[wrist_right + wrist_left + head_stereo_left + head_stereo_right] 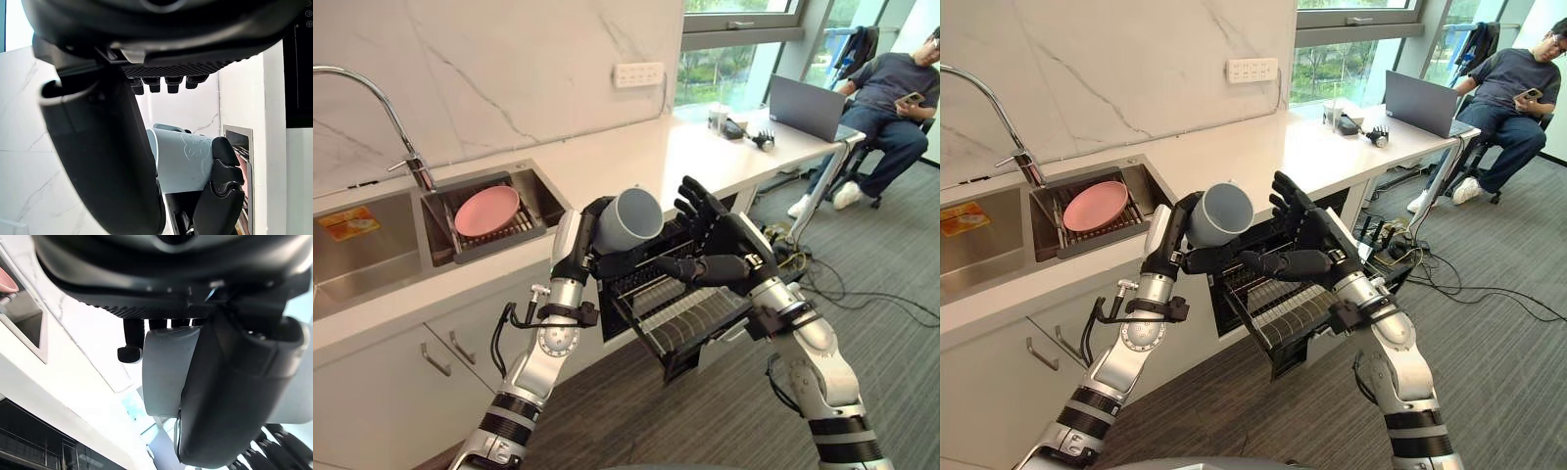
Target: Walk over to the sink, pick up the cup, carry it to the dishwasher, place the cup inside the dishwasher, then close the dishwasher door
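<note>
Backdrop: white marble wall [509, 69] with an outlet strip [638, 74], window [724, 64] at far right, grey carpet [891, 352] below.
Faucet: chrome faucet [419, 174] arches over the sink's divider.
Sink: steel sink [372, 269] set in the white counter [636, 157], two basins; flat orange item [347, 223] in the left one.
Plate: pink plate [487, 211] leaning on a dark rack [504, 235] in the right basin.
Left hand: left hand [585, 240] is clamped round the cup, thumb across its side and fingers wrapped behind (clearest in the left wrist view).
Cup: grey-blue cup [631, 217] is off the counter, held in the air, tilted with its mouth up and toward me, above the near-left end of the pulled-out basket.
Dishwasher: under-counter dishwasher [700, 357] is open, wire basket [680, 308] slid out, nothing in it that I can see.
Right hand: right hand [717, 245] hovers just beside the cup, fingers straight and spread, thumb reaching toward the left hand; contact with the cup, can't tell.
Desk end: laptop [806, 108] open on the counter's far end.
Person: seated person [891, 93] at far right, looking at a phone.
</note>
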